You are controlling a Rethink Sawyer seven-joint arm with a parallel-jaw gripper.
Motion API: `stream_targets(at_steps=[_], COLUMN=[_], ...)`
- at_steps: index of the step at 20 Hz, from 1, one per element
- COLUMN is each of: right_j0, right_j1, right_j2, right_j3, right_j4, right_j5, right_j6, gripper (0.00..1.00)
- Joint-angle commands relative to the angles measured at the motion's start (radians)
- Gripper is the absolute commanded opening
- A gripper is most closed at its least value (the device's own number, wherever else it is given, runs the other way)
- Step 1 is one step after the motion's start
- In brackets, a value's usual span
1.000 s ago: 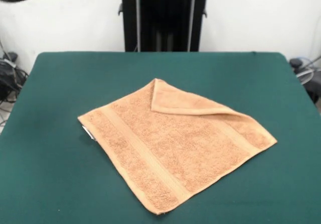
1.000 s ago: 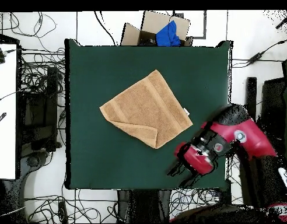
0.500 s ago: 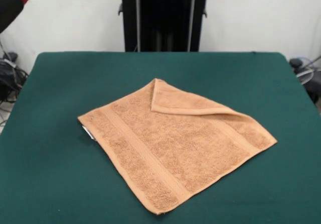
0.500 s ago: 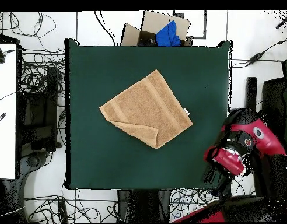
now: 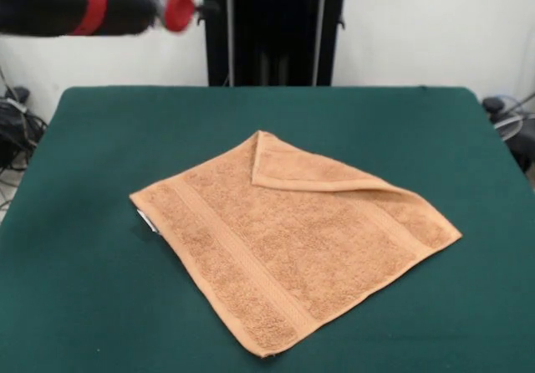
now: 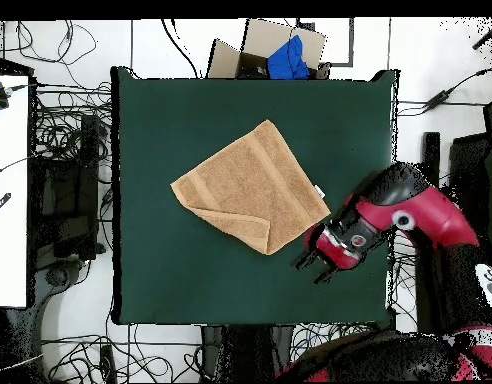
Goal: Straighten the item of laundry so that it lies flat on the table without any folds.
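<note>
Green tabletop [image 5: 92, 139] carried the towel [image 5: 284, 239] near its middle, one far corner folded over, while the tool [image 6: 312, 262], grip open, hovered beside it, apparently approaching; next it needed that flap.

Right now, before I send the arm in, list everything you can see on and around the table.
towel: one, orange-tan, near the middle of the table, one corner folded over onto itself on the side toward the robot.
white tags: small, on the towel's edge nearest the arm in the overhead view.
table: one, dark green top.
cardboard box: one, brown, with a blue item inside, on the floor beyond the table's far edge.
cables: many, black, on the floor around the table.
pedestal: one, black, behind the table in the front view.
gripper: one, on the red and black arm, over the table beside the towel, not touching it; the jaws are open.
</note>
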Motion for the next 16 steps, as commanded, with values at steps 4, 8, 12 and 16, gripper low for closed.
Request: stream_targets(at_steps=[4,8,12,16], right_j0=[0.253,0.327,0.383,0.431], right_j1=[-0.271,-0.307,-0.339,-0.341], right_j2=[-0.156,-0.212,-0.259,-0.293], right_j3=[0.199,0.187,0.152,0.132], right_j4=[0.09,0.109,0.109,0.101], right_j5=[-0.405,-0.398,-0.37,-0.429], right_j6=[0.427,0.482,0.539,0.595], gripper=[1.0,1.0,1.0,1.0])
